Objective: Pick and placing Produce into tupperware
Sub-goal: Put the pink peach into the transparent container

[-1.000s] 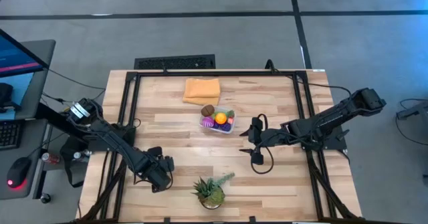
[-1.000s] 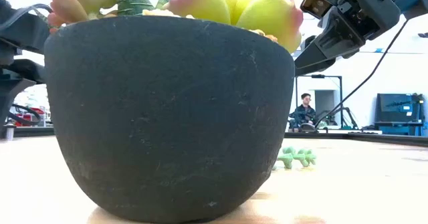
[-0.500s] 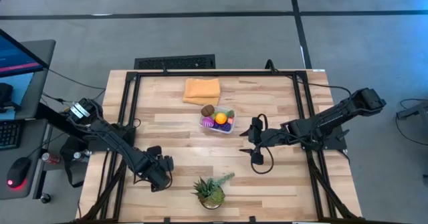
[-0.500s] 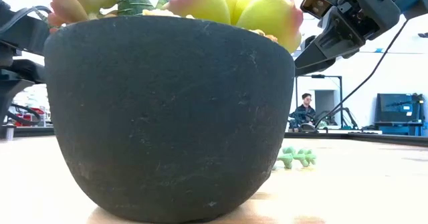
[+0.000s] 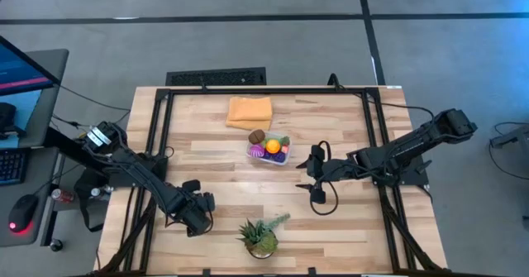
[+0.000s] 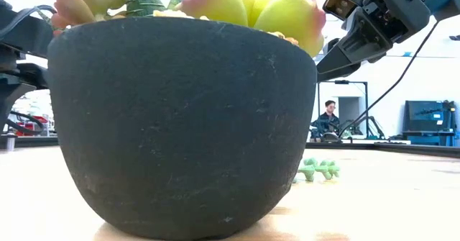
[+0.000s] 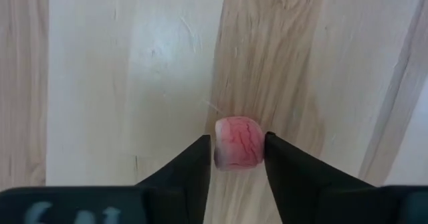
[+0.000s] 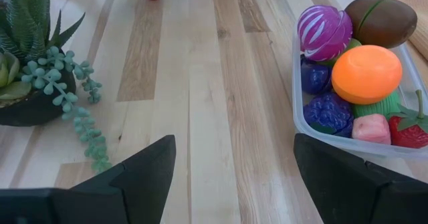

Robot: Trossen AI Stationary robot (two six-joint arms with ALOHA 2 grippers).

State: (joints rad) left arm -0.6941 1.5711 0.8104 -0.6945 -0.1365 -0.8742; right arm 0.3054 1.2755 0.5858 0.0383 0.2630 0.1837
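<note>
The left claw (image 5: pixel 197 213) sits low at the lower left of the high view, just left of the potted plant (image 5: pixel 262 237). Its wrist view shows its two fingers (image 7: pixel 198 164) closing on either side of a small pink piece (image 7: pixel 239 143) lying on the table (image 5: pixel 331 236), but it is not yet gripping that piece. The piece looks to be resting on the wood, not yet lifted. The grip is being taken across the sides, which should let the claw carry it straight up without rolling.

The tub (image 5: pixel 269 150) stands near the middle of the high view, below the folded orange cloth (image 5: pixel 250 112), well apart from the left claw. It is already packed: an orange (image 8: pixel 366 73), a striped purple piece (image 8: pixel 324 32), a brown one (image 8: pixel 381 21), dark purple pieces, a strawberry and a pink cube (image 8: pixel 370 128) crowd it to the rim. The pink piece appears to be the last one loose, so the task looks close to done.

The right claw (image 5: pixel 315 180) waits right of the tub with its fingers spread wide and nothing between them, kept clear of the tub's opening.

Space in the tub is tight, so the pink piece may roll off the pile.
</note>
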